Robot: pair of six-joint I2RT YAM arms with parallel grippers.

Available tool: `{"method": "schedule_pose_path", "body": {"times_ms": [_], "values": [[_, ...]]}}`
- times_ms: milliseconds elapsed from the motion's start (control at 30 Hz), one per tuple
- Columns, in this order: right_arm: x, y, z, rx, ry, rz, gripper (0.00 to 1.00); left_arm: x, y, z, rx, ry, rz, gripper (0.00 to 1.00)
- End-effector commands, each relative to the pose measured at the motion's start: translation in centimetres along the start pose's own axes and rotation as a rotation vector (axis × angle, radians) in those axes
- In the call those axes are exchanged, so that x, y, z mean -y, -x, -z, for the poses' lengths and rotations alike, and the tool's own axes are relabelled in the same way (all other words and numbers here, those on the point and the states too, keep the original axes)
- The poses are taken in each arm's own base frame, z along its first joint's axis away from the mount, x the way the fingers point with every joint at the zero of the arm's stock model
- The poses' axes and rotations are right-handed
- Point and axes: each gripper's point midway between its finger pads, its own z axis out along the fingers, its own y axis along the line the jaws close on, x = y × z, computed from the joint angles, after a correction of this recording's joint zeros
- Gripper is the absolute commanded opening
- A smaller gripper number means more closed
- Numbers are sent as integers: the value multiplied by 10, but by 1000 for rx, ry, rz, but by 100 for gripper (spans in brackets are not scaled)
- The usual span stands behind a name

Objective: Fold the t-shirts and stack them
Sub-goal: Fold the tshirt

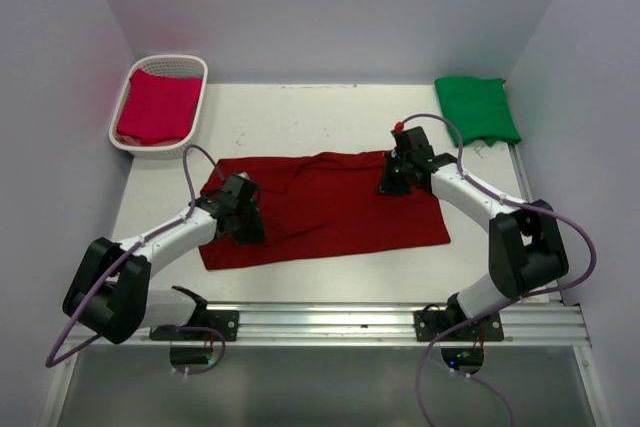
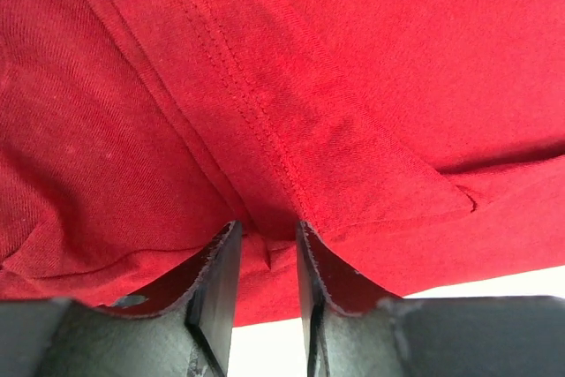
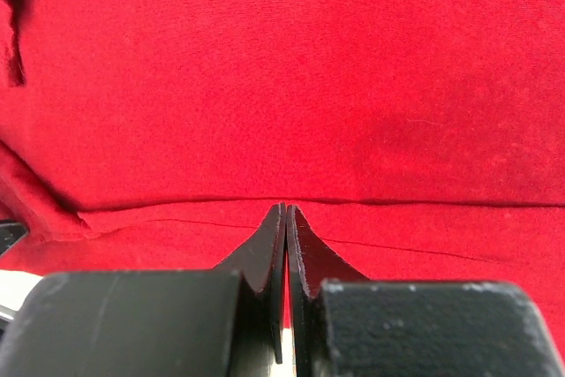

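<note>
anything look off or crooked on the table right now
The maroon t-shirt lies crooked on the table: its long edges slant instead of running square with the table's near edge, and its far edge is bunched up near the middle. Nothing looks spilled or damaged.

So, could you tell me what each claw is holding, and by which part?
The left claw holds nothing yet, still partly open over the maroon t-shirt at a stitched seam fold; the right claw is shut at a fold edge, grip unclear.
</note>
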Motion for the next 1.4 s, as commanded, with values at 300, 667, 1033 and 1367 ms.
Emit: {"method": "schedule_pose_path", "body": {"times_ms": [300,667,1033,1367], "values": [[0,7,6,47,-3,19,0,12,11,3,50,-52,-8,8],[-2,9,5,48,4,13,0,8,10,13,54,-36,-11,29],[1,7,6,44,-4,20,0,2,-1,-7,1,-14,-27,29],[0,6,7,45,-3,20,0,-2,-5,-16,-10,-4,-36,0]]}}
